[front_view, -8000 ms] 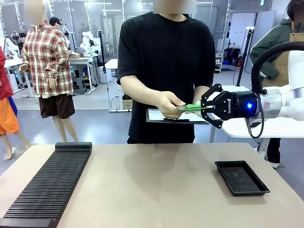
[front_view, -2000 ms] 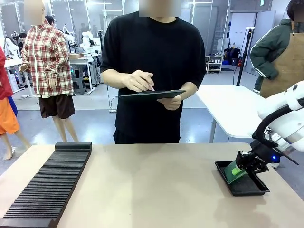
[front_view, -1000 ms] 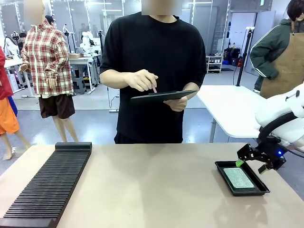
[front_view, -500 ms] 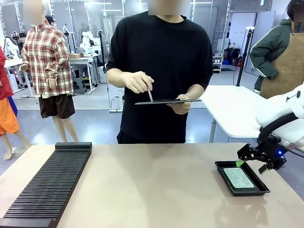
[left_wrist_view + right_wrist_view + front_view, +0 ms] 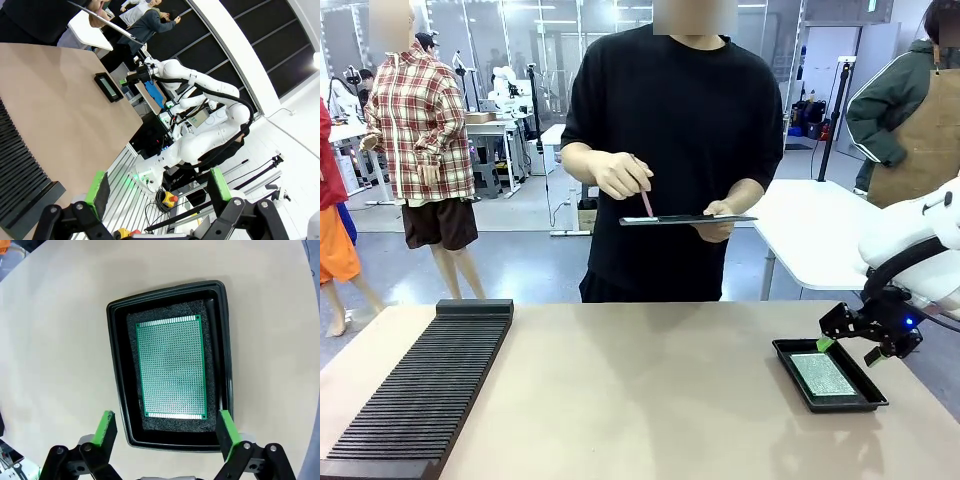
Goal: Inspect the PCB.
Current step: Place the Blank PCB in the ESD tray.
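In black tray (image 5: 116,390) at table's 4 o'clock (front view): PCB (image 5: 171,368) lies flat on dark foam liner, inside rim on all sides. Right gripper (image 5: 163,430) hovers just above tray's near end, jaws spread wide, nothing between pads, no contact with board. Left gripper (image 5: 159,189) off table edge, jaws apart, empty too. Slotted black rack (image 5: 415,390) at 8 o'clock. Person at 12 o'clock holds clipboard (image 5: 686,219) level, pen in hand (image 5: 615,174).

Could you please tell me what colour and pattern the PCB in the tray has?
Green, with a fine grid of silvery dots; the PCB shows best in the right wrist view.
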Controlling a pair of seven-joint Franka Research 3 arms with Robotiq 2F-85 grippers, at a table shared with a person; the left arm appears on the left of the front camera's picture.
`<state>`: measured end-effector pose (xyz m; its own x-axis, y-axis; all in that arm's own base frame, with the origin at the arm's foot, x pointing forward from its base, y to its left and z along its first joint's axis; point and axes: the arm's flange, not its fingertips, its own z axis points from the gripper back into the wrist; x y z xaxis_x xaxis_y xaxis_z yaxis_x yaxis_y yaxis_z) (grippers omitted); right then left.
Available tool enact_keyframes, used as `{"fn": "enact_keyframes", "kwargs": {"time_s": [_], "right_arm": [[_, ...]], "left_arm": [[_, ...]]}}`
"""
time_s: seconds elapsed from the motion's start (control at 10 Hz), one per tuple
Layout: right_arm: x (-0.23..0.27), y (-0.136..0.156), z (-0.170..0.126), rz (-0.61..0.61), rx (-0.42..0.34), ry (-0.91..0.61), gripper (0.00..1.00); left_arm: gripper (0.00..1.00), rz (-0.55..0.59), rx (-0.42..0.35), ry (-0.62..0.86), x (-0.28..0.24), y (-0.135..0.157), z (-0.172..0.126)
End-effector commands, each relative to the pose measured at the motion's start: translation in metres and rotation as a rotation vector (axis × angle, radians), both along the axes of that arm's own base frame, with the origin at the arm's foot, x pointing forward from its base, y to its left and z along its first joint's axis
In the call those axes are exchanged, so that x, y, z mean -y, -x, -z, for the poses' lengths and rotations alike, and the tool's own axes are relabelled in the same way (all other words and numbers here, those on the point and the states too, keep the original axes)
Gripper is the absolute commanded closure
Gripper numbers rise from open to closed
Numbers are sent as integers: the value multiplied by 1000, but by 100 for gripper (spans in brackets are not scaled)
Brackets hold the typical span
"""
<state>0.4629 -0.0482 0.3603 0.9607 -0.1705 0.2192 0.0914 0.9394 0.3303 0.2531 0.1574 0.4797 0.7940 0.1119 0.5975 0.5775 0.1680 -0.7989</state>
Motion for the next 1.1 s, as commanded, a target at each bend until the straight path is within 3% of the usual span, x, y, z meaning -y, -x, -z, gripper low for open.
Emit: {"fn": "enact_keyframes", "kwargs": {"time_s": [0.0,0.2,0.5,0.8,1.0], "right_arm": [[1,-4,2,-15,11,-8,0],[0,0,0,0,0,0,0],[30,48,-78,-21,39,-284,0],[73,100,-116,-71,26,-602,0],[102,130,-126,-116,20,-797,0]], "left_arm": [[0,-6,10,-7,0,0,-4],[0,-6,10,-7,0,0,-4],[0,-6,10,-7,0,0,-4],[0,-6,10,-7,0,0,-4],[0,-6,10,-7,0,0,-4]]}}
